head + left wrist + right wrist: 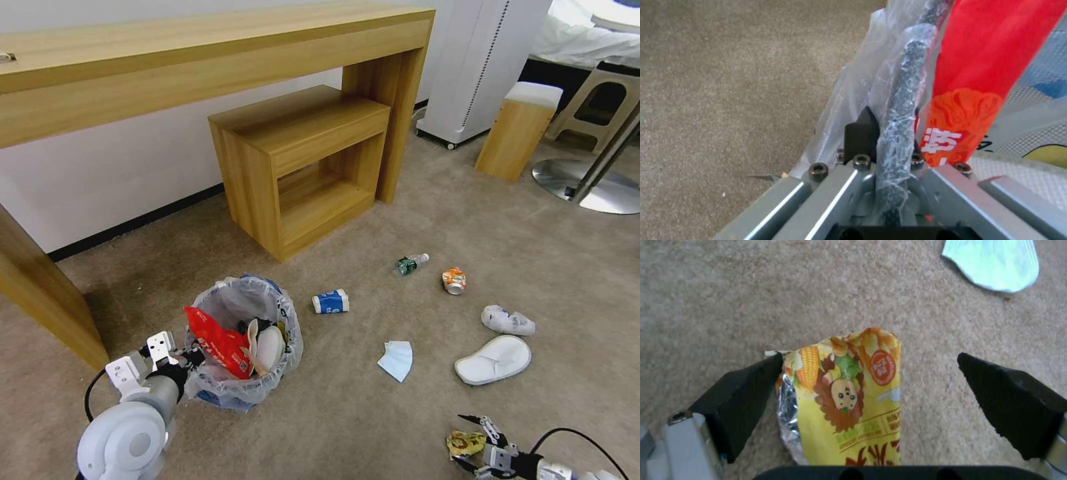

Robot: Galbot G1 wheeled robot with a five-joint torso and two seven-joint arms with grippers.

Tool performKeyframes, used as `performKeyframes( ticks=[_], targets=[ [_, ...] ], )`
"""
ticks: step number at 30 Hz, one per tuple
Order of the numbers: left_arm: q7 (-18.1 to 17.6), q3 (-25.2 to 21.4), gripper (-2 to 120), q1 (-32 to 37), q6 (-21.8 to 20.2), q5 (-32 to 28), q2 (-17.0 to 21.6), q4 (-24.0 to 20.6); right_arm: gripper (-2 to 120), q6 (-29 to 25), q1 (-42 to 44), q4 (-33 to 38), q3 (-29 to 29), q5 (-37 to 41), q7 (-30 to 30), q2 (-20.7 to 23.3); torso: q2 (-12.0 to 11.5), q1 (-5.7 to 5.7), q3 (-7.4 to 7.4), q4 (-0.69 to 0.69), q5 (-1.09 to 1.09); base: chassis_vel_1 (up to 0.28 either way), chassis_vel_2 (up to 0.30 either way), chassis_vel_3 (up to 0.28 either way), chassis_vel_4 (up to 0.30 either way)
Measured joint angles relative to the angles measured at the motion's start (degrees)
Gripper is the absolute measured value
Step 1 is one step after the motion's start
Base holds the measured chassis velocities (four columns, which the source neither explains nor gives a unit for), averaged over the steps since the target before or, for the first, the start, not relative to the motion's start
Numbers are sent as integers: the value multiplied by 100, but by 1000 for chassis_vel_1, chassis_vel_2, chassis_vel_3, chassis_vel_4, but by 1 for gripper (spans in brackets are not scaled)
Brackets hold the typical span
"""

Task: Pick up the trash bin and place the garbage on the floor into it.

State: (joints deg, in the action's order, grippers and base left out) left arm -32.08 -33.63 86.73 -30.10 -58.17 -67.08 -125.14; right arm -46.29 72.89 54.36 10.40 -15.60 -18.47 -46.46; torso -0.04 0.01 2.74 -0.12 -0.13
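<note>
While our left claw (pixel 887 133) squeezes the rim of the trash bin (pixel 243 347), our right claw (pixel 871 386) hangs low over the floor (pixel 373 413) with its two black fingers (pixel 744 396) spread wide. A yellow wrapper (pixel 849 396) lies between them. One finger touches the wrapper's edge, and the other is well apart from it, so nothing is gripped yet.

The bin sits on the beige carpet, just in front of our left arm. It already holds a red packet (pixel 220 343) and some white bits. We think the step in hand is picking up the yellow wrapper. For that, the claw must close on the crinkly foil and hold it tight. Then the wrapper has to go up and across to the bin, which is well off to the left. The foil is thin and slippery, so it could slide out.

More litter waits on the carpet: a blue mask (pixel 397 360), a blue-white cup (pixel 331 301), a small bottle (pixel 411 264), an orange can (pixel 454 281), a white slipper and a crumpled white piece of litter.

The room has a long wooden counter (pixel 200 60) by the wall, with a small wooden shelf box (pixel 300 167) under it. A white machine (pixel 477 67) and a wooden stool (pixel 519 130) stand farther back.
</note>
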Motion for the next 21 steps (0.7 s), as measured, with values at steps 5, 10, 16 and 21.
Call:
performKeyframes(
  ticks=[5, 10, 16, 21],
  targets=[
    [-2, 8, 0, -16, 0, -10, 16, 26, 100, -3, -14, -46, -25, 3, 5, -63, 0, 0, 0, 0, 0, 0, 0, 0, 0],
    [-4, -3, 0, -18, 2, -27, 47, 27, 100, -3, 39, -19, -16, 42, 5, -45, 0, 0, 0, 0, 2, 0, 0, 0, 0],
    [-7, -2, 0, -18, 18, -27, 36, 12, 91, -1, 198, 129, 87, 71, -4, -16, 0, 0, 0, -1, 3, 0, 0, 0, 0],
    [-9, -5, 0, 6, 29, -15, 36, -33, 72, 0, 272, 240, 177, 103, -3, 9, 0, 0, 0, 0, 2, 0, 0, 0, 0]
  ],
)
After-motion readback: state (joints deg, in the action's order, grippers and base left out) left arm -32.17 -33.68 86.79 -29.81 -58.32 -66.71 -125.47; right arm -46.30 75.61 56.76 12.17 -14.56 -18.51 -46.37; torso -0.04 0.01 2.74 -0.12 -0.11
